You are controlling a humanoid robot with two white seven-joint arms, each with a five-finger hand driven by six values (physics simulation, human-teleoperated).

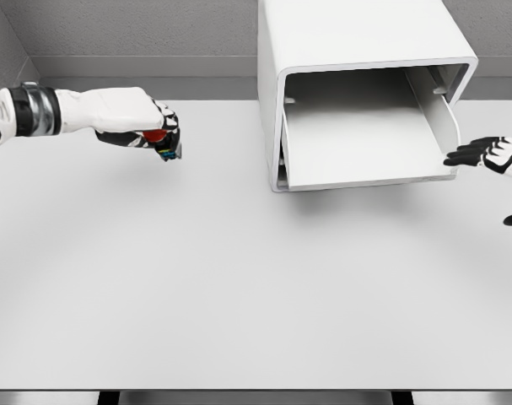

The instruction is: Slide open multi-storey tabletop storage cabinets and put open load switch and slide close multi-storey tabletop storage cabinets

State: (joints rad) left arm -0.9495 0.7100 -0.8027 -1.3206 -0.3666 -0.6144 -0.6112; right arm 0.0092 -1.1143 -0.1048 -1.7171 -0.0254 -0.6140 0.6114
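1. Reaching in from the left edge, the left arm (78,111) lies level above the far left part of the table (239,295); a dark band with a metal ring sits at its wrist, and the sleeve beyond it is white.
2. The left hand (142,131) has its fingers curled around the load switch (163,143), a small object with a red part on top and a dark body that shows specks of blue and green below. The switch pokes out from the fingertips at the hand's right end and is held above the tabletop, well apart from the cabinet.
3. Right of the middle, at the far side of the table, stands the white storage cabinet (357,34), a rounded box whose front faces the camera.
4. Its drawer (365,135) is pulled out toward the camera, so the wide, shallow tray shows its pale floor and its front lip overhangs the table, casting a soft shadow beneath.
5. Nothing can be seen lying inside the drawer.
6. At the right edge, the right hand (492,153) comes in with its black fingers stretched out and loosely spread, holding nothing; the fingertips point left and lie just beside the drawer's front right corner, and whether they touch it cannot be told.
7. A dark fragment, seemingly the thumb of the same hand, shows lower at the right edge.
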